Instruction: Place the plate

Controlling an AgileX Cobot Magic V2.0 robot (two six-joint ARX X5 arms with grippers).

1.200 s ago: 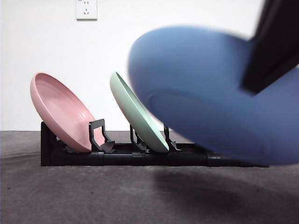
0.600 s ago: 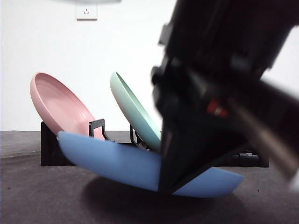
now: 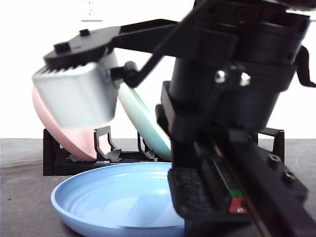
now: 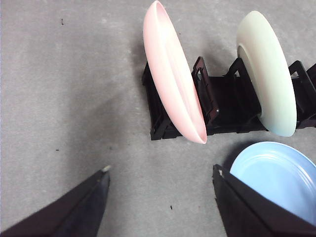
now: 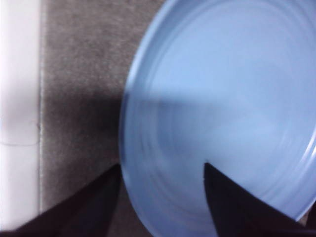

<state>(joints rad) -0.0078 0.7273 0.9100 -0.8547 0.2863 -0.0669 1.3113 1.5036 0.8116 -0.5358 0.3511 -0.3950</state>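
A blue plate (image 3: pixel 118 192) lies flat, face up, on the grey table in front of the black rack (image 3: pixel 74 165). My right gripper (image 3: pixel 197 207) hangs big and dark over the plate's right side. In the right wrist view, the right gripper (image 5: pixel 162 165) stands open astride the rim of the blurred blue plate (image 5: pixel 222 98), one jaw over the table and one over the plate's inside. My left gripper (image 4: pixel 160 170) is open and empty above bare table, beside the blue plate (image 4: pixel 276 173).
A pink plate (image 4: pixel 173 74) and a pale green plate (image 4: pixel 269 74) lean in slots of the rack (image 4: pixel 227 98). The right arm's silver box (image 3: pixel 74 94) covers the top of the pink plate (image 3: pixel 64 131) in the front view. A wall stands behind.
The blue plate came down from a tilt in the air to lie flat on the table. The right arm came lower and closer, and its jaws now stand apart at the rim.
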